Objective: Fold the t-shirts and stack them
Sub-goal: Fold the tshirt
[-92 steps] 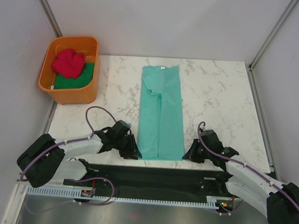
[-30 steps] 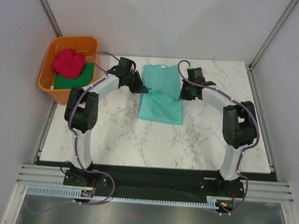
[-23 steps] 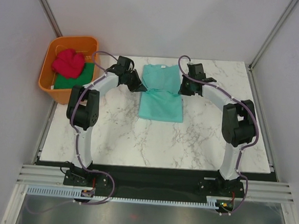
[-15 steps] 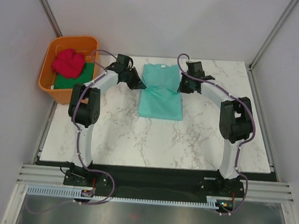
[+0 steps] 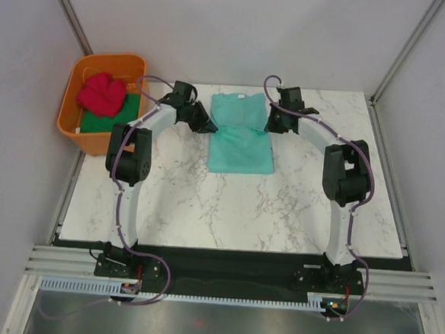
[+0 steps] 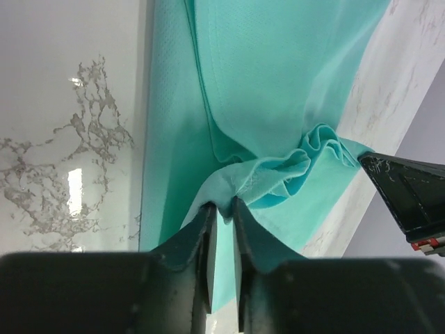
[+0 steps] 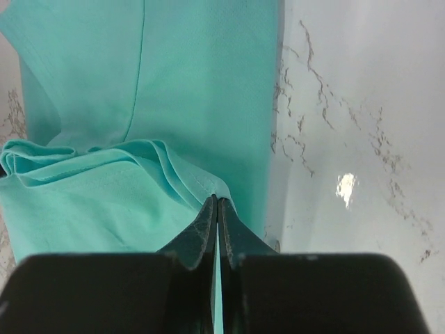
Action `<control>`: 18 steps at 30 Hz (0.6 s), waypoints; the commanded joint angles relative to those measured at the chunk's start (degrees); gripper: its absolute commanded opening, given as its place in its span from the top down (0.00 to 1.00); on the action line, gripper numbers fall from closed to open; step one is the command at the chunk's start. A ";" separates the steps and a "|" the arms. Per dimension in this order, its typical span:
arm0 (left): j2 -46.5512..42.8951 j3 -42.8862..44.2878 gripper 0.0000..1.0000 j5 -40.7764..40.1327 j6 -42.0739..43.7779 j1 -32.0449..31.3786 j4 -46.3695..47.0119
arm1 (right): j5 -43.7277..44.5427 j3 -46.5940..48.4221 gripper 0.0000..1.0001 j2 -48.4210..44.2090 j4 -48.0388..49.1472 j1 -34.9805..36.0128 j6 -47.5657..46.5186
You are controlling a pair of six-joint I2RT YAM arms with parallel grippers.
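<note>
My left hand [image 5: 205, 124] and right hand [image 5: 271, 127], pinching the soft teal cloth t-shirt [image 5: 242, 144] by its hem, have carried it toward twelve o'clock: halved.

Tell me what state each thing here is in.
teal t-shirt: partly folded, hem doubled back, bunched.
left gripper: shut on teal t-shirt.
right gripper: shut on teal t-shirt.
red t-shirt: crumpled, in the orange tub.
green t-shirt: in the tub, beneath the red one.

Table [image 5: 235, 206] open nearward of teal t-shirt [image 5: 242, 142]; orange tub [image 5: 106, 140] blocks far left
</note>
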 commanded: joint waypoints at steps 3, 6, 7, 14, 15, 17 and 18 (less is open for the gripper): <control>-1.93 1.24 0.59 -2.45 2.54 0.40 -0.69 | -3.54 7.50 0.90 4.45 0.10 -1.27 -4.22; -6.32 -1.57 0.45 -4.04 4.03 0.49 -0.95 | -3.54 11.37 0.72 5.43 -3.23 -1.44 -6.42; -7.64 -4.19 0.41 -4.22 4.39 0.31 -0.95 | -2.93 11.55 0.66 4.90 -4.98 -1.44 -6.60; -20.74 -19.41 0.40 -5.90 8.87 -3.54 -0.60 | -3.71 -0.39 0.39 -7.03 -8.95 -2.41 -6.95; -21.27 -20.64 0.41 -5.37 9.31 -4.16 -0.34 | -3.10 -2.23 0.39 -8.27 -8.95 -2.41 -7.30; -22.06 -23.28 0.41 -5.10 9.92 -5.92 -0.16 | -2.40 -6.46 0.39 -10.90 -9.04 -2.76 -8.18; -22.42 -23.99 0.41 -4.84 9.84 -6.36 0.27 | -3.09 -7.51 0.39 -11.36 -9.21 -3.02 -8.97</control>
